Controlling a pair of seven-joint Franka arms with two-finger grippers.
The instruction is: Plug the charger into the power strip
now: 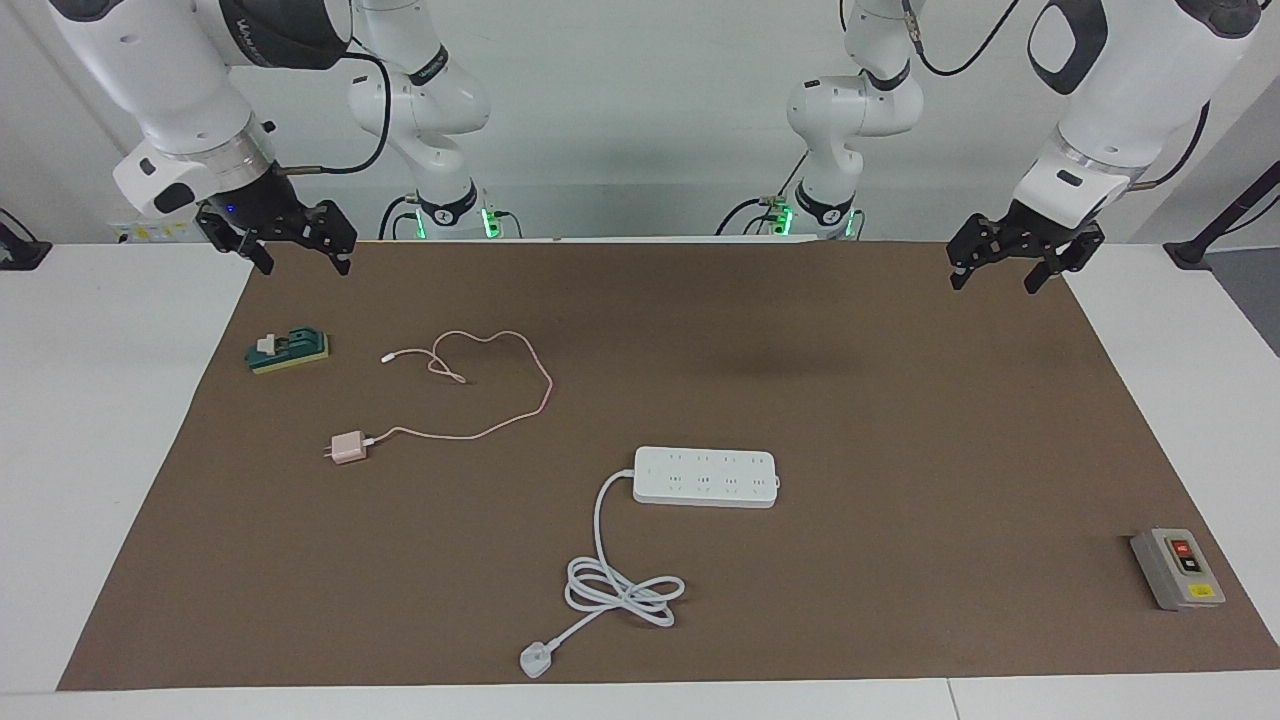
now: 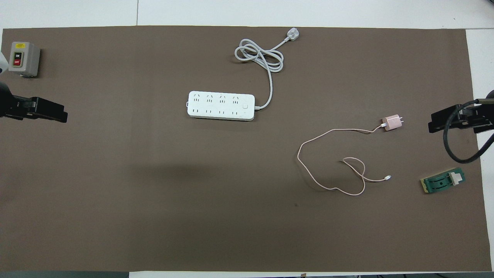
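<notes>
Both tools, left point(image 1: 1012, 266) and right point(image 1: 283, 243), hang released over the brown tabletop's point(image 1: 900, 420) edges. The small pale-pink cube charger point(image 1: 348, 447) lies toward the right arm's end, apart from the long white power strip point(image 1: 705, 477); its looped cable could snag during carrying.

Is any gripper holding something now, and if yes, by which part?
Nothing is held. The left gripper and right gripper hang open and empty; the charger lies untouched on the mat.

Mat btwn charger point(image 1: 348, 447) & power strip point(image 1: 705, 476) open; pink cable point(image 1: 500, 400) loops nearer robots, white cord point(image 1: 610, 570) coils farther.
</notes>
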